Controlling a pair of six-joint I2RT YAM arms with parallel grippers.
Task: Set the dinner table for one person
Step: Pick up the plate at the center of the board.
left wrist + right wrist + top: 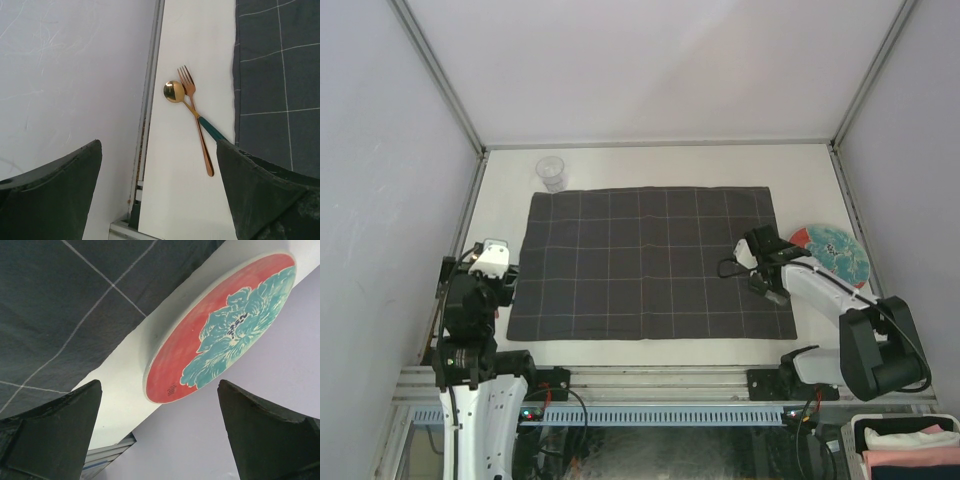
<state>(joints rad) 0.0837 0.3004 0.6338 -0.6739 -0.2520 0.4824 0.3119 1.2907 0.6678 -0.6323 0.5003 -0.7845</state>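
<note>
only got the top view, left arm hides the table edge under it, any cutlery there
Observer: yes, a copper-coloured metal fork and a gold spoon with a green handle lie crossed on the off-white tabletop, left of the dark grey checked cloth.
Operator: touching the cloth
Observer: fork lies clear; the spoon's handle end is hidden behind a finger of the open left gripper.
Operator: gap between plate and cloth
Observer: yes, a strip of bare tabletop separates the round red plate with a teal flower from the cloth.
</note>
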